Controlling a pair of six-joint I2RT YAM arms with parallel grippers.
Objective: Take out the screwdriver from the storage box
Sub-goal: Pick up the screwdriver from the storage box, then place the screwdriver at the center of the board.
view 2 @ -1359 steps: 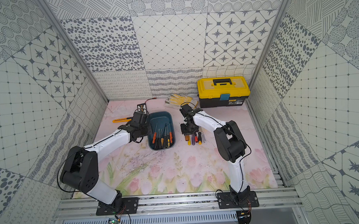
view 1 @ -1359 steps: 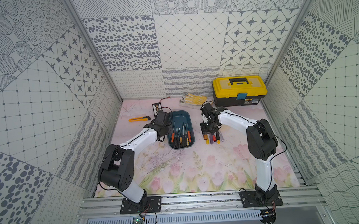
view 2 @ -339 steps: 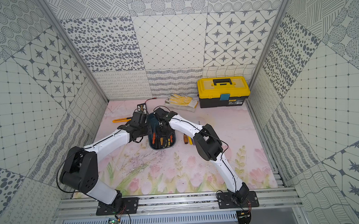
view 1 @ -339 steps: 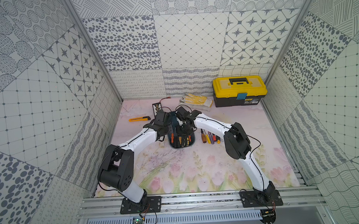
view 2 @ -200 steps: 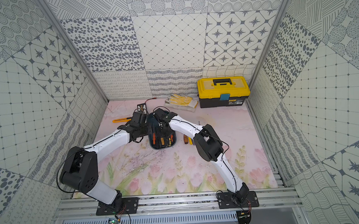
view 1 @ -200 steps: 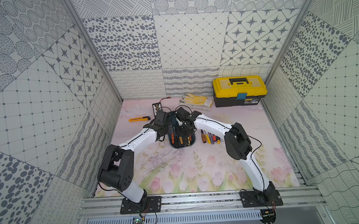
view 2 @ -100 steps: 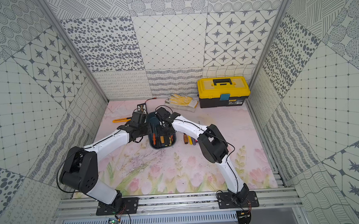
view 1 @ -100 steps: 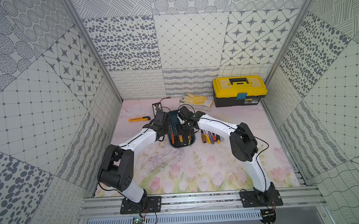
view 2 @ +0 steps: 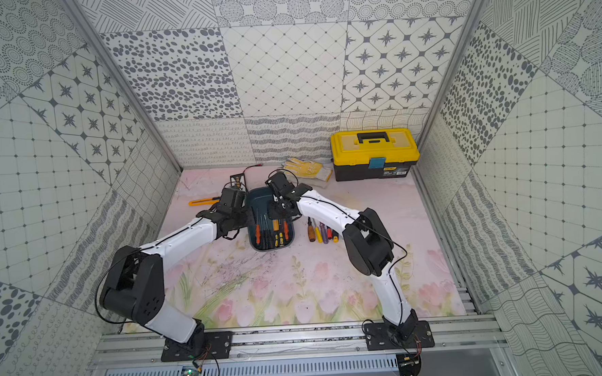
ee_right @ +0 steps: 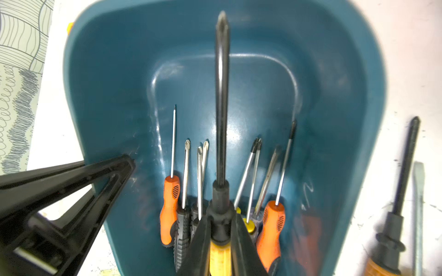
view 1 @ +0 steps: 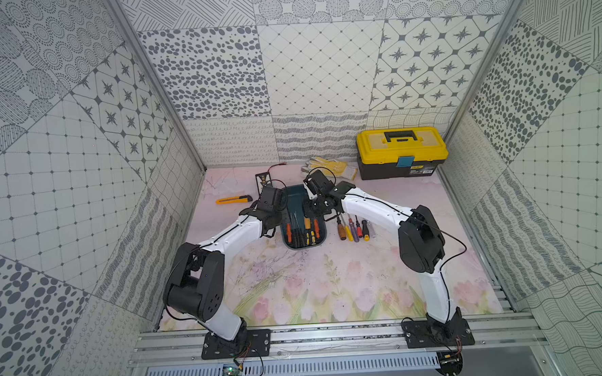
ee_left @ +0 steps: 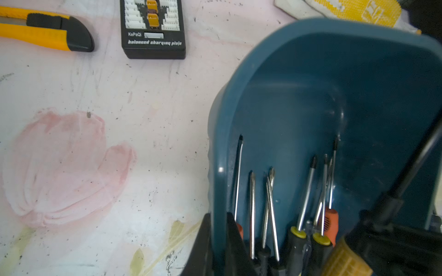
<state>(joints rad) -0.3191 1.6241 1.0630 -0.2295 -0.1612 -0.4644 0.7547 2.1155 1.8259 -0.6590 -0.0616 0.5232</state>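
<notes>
Standing by the floral desk (view 1: 333, 282), I see the yellow-lidded toolbox (view 1: 401, 151) against the back wall, well apart from the teal storage box (view 1: 294, 198) at the middle. The left pincer (ee_left: 217, 215) is clamped on the box's side wall, one finger inside and one outside. The right pincer (ee_right: 221, 218) is closed narrow on the black collar of a yellow-handled screwdriver (ee_right: 221, 95), which sits over the box's inside with its dark shaft aimed at the far end. More screwdrivers (view 1: 300, 231) lie in the box's near end, and a row of others (view 1: 353, 227) lies on the desk just beside it. A yellow utility knife (view 1: 233, 200) rests apart.
</notes>
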